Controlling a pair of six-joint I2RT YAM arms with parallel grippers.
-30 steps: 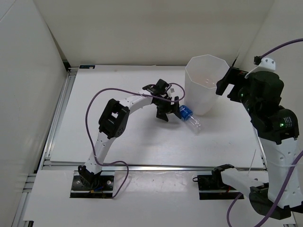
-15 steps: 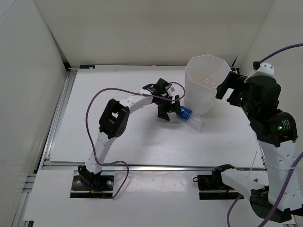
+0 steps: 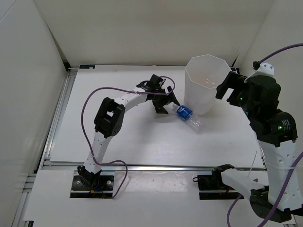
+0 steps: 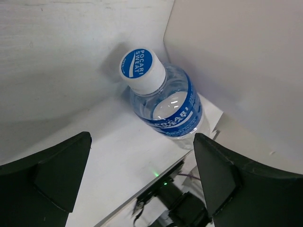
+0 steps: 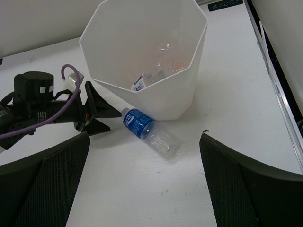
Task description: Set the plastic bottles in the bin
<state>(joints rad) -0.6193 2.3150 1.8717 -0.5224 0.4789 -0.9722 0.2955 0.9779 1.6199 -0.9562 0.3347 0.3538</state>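
Note:
A clear plastic bottle with a blue label lies on its side on the table, against the foot of the tall white bin. My left gripper is open and empty, just left of the bottle's cap and apart from it. In the left wrist view the blue-capped bottle lies ahead between the open fingers. My right gripper is open and empty, raised by the bin's right rim. In the right wrist view the bin holds a white-red-blue labelled bottle and a faint orange one.
White walls close the table at the left, back and right. A metal rail runs along the left edge and another along the near edge. A purple cable loops off my left arm.
My left gripper has shifted a little toward the back wall, still near the blue-label bottle. The bottle has shifted slightly against the bin. My right arm has barely moved.

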